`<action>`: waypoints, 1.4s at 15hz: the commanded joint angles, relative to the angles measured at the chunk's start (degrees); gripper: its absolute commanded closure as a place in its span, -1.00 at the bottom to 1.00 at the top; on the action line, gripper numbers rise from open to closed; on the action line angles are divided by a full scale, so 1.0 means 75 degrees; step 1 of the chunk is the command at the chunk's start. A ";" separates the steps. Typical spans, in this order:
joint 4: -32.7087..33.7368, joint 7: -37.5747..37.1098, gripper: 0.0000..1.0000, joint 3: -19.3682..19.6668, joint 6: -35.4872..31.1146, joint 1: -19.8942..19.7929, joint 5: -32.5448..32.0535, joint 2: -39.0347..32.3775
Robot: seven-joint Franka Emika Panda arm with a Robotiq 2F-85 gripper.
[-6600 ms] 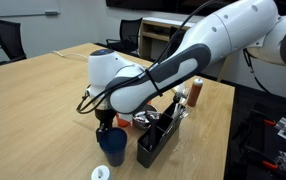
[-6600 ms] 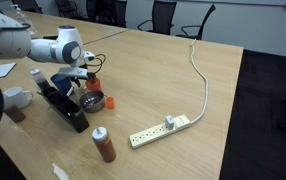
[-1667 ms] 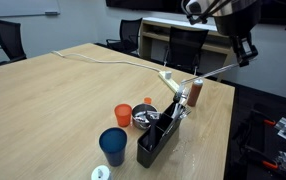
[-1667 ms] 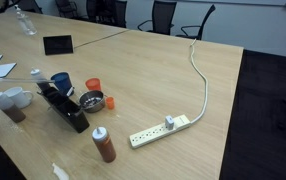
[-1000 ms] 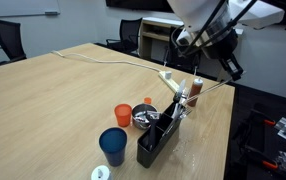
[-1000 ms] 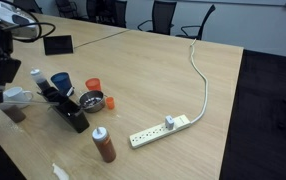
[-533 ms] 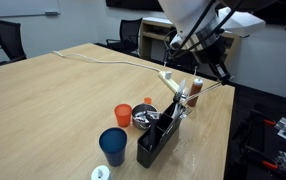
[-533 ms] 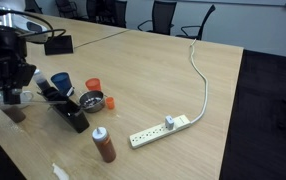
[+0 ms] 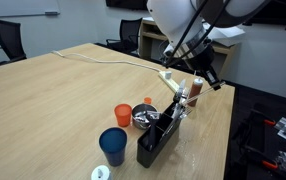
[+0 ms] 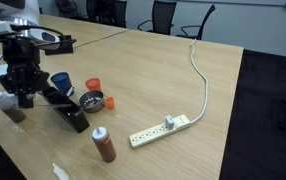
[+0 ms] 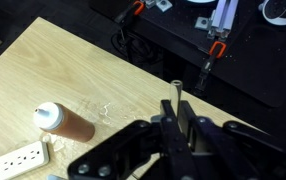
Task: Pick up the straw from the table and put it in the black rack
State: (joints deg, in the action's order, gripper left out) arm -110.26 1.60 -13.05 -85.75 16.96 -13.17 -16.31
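Note:
In the wrist view my gripper (image 11: 175,108) is shut on the straw (image 11: 176,90), a thin pale tube whose tip sticks up between the fingers. In both exterior views the straw shows as a thin pale line slanting from the fingers over the rack. The black rack (image 9: 159,136) (image 10: 64,106) stands upright on the table among the cups. The gripper (image 9: 211,80) (image 10: 24,96) hangs above the table just beyond the rack's end, close to the table edge.
Around the rack stand a blue cup (image 9: 112,146) (image 10: 61,81), an orange cup (image 9: 123,115) (image 10: 93,86) and a metal bowl (image 9: 146,117) (image 10: 91,101). Also there: a brown bottle (image 9: 196,92) (image 10: 104,146) (image 11: 68,123), a white power strip (image 10: 163,128) (image 11: 13,160), its cable (image 10: 198,70), and small white cups (image 10: 8,97).
Over the last second the arm has moved in toward the rack's end, keeping its grip shut on the straw. The things on the table have not moved.

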 commanded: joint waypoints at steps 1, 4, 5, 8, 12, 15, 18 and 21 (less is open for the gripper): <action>0.0320 0.0337 0.94 -0.0005 0.0107 -0.0095 -0.0028 -0.0251; 0.0468 0.0588 0.94 0.0024 0.0138 -0.0141 0.0031 -0.0397; 0.0534 0.0720 0.94 0.0028 0.0151 -0.0167 0.0072 -0.0462; 0.0910 0.1286 0.94 0.0052 0.0382 -0.0260 0.0043 -0.0799; 0.1542 0.1755 0.94 0.0163 0.0647 -0.0354 -0.0083 -0.1374; 0.2001 0.1929 0.94 0.0212 0.0784 -0.0372 -0.0109 -0.1777; 0.2354 0.1898 0.68 0.0236 0.0826 -0.0365 -0.0066 -0.2038; 0.2604 0.1845 0.15 0.0253 0.0821 -0.0352 -0.0063 -0.2164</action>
State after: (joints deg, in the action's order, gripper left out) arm -93.60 15.08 -11.14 -81.71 14.39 -13.40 -31.23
